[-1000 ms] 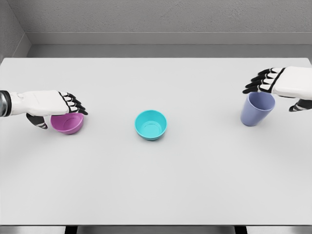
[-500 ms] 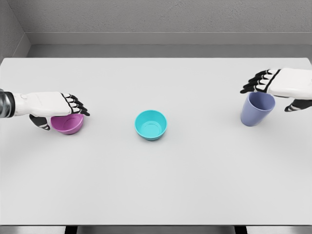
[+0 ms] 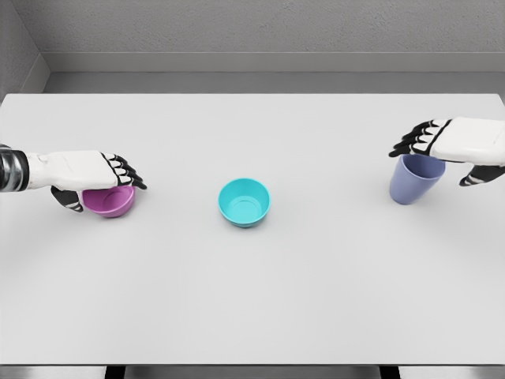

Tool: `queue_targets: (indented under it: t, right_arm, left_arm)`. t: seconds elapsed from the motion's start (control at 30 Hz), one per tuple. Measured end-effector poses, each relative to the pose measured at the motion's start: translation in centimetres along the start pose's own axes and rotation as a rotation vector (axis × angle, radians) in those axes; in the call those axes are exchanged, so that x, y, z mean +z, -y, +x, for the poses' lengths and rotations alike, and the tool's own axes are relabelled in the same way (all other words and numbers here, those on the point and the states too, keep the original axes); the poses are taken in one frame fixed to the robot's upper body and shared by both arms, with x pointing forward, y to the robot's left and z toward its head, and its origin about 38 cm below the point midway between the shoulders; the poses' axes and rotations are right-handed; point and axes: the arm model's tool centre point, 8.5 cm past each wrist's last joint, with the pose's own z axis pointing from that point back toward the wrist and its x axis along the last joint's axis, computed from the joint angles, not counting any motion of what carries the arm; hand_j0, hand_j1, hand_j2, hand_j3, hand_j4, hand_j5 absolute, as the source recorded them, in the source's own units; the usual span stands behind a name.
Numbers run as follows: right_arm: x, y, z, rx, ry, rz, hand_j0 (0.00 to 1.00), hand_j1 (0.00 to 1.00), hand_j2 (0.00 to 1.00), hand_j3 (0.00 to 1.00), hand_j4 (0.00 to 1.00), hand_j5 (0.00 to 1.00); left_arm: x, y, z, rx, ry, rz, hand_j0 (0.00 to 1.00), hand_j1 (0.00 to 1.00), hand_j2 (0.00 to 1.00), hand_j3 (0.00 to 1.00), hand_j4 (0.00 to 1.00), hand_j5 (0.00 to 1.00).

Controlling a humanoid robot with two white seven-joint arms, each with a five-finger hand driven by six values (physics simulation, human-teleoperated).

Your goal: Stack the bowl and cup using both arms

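Observation:
A purple bowl (image 3: 116, 203) sits at the table's left. My left hand (image 3: 101, 186) lies over its far-left rim, fingers (image 3: 126, 171) stretched flat across the top and thumb (image 3: 69, 200) down beside the bowl's left wall; the fingers look open, not clamped. A teal bowl (image 3: 245, 202) stands upright in the middle with nothing in it. At the right stands a blue-violet cup (image 3: 410, 185), upright. My right hand (image 3: 442, 160) hovers just on top of its rim, fingers (image 3: 412, 143) spread to the left and thumb (image 3: 476, 178) off to the cup's right, holding nothing.
All three vessels stand on a white table (image 3: 252, 300) with a grey wall behind. The two bowls are about a hand's length apart, and the cup is farther from the teal bowl.
My right hand has sunk lower over the cup and now covers more of its rim. My left hand has settled slightly lower on the purple bowl. No vessel has moved.

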Motion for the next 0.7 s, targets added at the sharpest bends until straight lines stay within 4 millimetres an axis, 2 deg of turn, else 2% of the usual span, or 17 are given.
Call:
queue_targets:
  t: [0.17,0.63,0.7]
  right_arm:
    - [0.2,0.4,-0.4,0.006,-0.012,-0.005,1.0,1.0,1.0,1.0,1.0,1.0]
    - [-1.1,-0.1,-0.9,-0.02,-0.011,-0.005,1.0,1.0,1.0,1.0,1.0,1.0]
    - [-1.4,-0.2,-0.9,-0.022,-0.009,-0.002,1.0,1.0,1.0,1.0,1.0,1.0]
  left_arm:
    - [0.0,0.0,0.0,-0.004,-0.002,-0.003,1.0,1.0,1.0,1.0,1.0,1.0]
    - [-0.1,0.1,0.0,-0.005,-0.001,-0.006,1.0,1.0,1.0,1.0,1.0,1.0]
    - [-0.1,0.1,0.1,-0.005,0.0,-0.006,0.92,0.92,0.92,0.92,0.92,0.92]
